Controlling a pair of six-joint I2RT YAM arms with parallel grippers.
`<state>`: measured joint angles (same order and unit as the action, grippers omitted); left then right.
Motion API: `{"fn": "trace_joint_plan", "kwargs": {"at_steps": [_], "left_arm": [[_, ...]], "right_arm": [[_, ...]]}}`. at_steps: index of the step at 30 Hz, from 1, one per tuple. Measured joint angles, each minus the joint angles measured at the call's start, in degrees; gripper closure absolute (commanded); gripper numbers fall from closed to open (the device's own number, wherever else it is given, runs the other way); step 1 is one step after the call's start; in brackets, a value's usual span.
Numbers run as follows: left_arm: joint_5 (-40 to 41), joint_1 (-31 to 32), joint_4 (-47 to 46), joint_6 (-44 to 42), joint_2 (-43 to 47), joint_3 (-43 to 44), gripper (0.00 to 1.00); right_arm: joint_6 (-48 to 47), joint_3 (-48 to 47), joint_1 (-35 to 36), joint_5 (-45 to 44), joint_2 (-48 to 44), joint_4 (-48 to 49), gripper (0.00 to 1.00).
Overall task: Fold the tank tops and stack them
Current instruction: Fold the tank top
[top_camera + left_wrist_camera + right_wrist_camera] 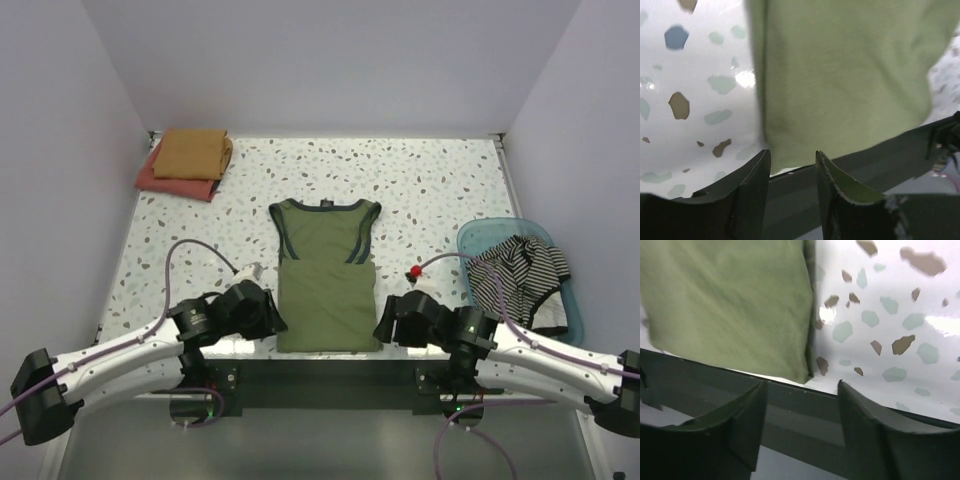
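My left gripper (792, 160) and right gripper (802, 390) sit w/ jaws apart, nothing between them, just off the near-left and near-right corners of the olive green cloth tank top (325, 290). It lies flat mid-table on the speckled white tabletop (430, 190), neck away from me, lower part maybe doubled over, can't tell from above. The black-and-white striped tank top (520, 275) is heaped in the translucent blue plastic basket (480, 232) at right; the folded mustard top (193, 152) lies on the folded red top (165, 183), far-left corner.
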<state>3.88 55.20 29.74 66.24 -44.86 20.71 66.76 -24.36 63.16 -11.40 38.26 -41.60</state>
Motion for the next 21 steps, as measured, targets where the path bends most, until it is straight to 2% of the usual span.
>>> {"fn": "trace_joint_plan", "kwargs": {"at_steps": [1,5,8,11,14,16,21], "left_arm": [[0.92,0.0,1.99,-0.55,0.39,2.43,0.53],[5.62,0.0,5.9,-3.19,0.0,13.55,0.54],[7.08,-2.08,2.56,-7.56,-5.09,21.31,0.64],[4.68,-7.8,-5.7,-12.5,-16.5,27.82,0.76],[2.23,-12.22,-14.45,-16.68,-30.6,33.94,0.81],[0.81,-14.12,-20.06,-19.82,-41.66,39.78,0.86],[-1.88,-15.67,-28.52,-25.33,-61.29,54.05,0.9]], "right_arm": [[-0.48,-2.03,0.0,-1.7,0.31,-1.73,0.33],[-5.16,-14.43,-2.23,-9.09,6.29,-5.92,0.35],[-11.5,-22.58,-11.1,-10.25,13.18,-2.75,0.37],[-18.45,-27.5,-26.62,-6.14,23.21,4.02,0.43],[-22.82,-32.13,-36.35,-1.97,35.3,9.57,0.46],[-24.92,-35.06,-39.95,1.29,43.19,13.05,0.47],[-27.21,-43.17,-45.94,8.02,58.51,20.22,0.47]]}}
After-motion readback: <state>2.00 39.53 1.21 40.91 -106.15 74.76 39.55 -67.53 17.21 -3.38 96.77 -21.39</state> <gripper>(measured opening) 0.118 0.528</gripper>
